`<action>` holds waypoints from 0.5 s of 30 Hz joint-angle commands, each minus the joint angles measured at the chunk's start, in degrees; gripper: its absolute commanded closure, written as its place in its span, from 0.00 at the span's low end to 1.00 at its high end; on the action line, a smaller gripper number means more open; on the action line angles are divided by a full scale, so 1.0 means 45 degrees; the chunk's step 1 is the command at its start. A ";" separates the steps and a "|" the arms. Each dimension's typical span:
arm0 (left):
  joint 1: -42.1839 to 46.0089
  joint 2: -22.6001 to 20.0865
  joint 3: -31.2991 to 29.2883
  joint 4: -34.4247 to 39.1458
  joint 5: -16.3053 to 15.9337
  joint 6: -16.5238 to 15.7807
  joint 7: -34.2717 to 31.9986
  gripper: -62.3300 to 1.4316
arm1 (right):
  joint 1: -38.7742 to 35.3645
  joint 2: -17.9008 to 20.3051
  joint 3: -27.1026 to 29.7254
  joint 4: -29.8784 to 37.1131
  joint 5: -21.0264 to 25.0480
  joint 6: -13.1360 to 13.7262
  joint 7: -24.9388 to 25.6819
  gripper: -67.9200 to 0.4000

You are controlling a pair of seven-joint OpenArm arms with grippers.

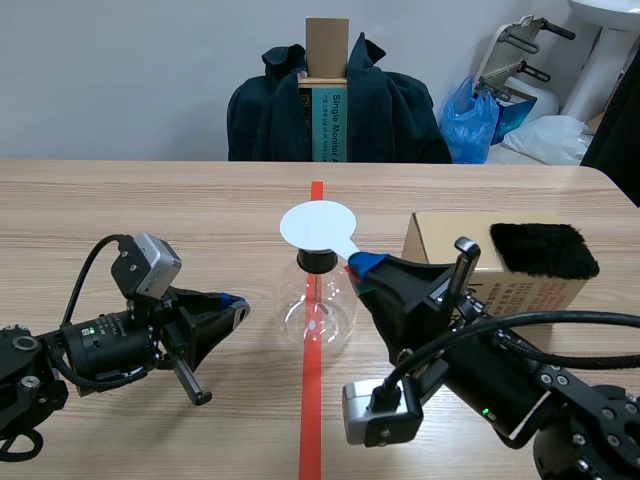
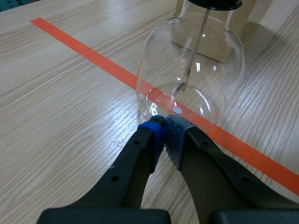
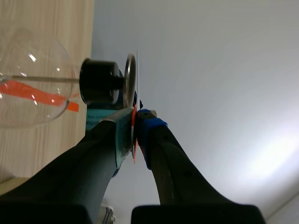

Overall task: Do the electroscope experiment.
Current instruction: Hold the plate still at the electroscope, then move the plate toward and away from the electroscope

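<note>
Right gripper [image 1: 362, 268] is clamped on the handle of a white disc, right by the top of the electroscope [image 1: 316, 305], which stands mid-table on the tape line [image 1: 312, 400]. Charging step, I'd say. Next: lift the disc away. Left gripper [image 1: 236, 304], pinched empty, sits at the electroscope's 9 o'clock.

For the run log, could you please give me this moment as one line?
left fingers shut, empty, beside flask | right fingers shut on white disc's handle, at flask top | fur pad on box
</note>
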 commanded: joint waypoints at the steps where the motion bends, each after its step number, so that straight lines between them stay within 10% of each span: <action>1: -0.0073 -0.0005 -0.0063 0.0311 -0.0141 -0.0019 -0.0204 0.93 | 0.0155 0.0165 0.0121 0.0248 0.0092 -0.0369 -0.0330 0.98; 15: -0.0073 -0.0005 -0.0063 0.0311 -0.0141 -0.0019 -0.0204 0.93 | 0.0151 0.0170 0.0121 0.0248 0.0097 -0.0452 -0.4172 0.98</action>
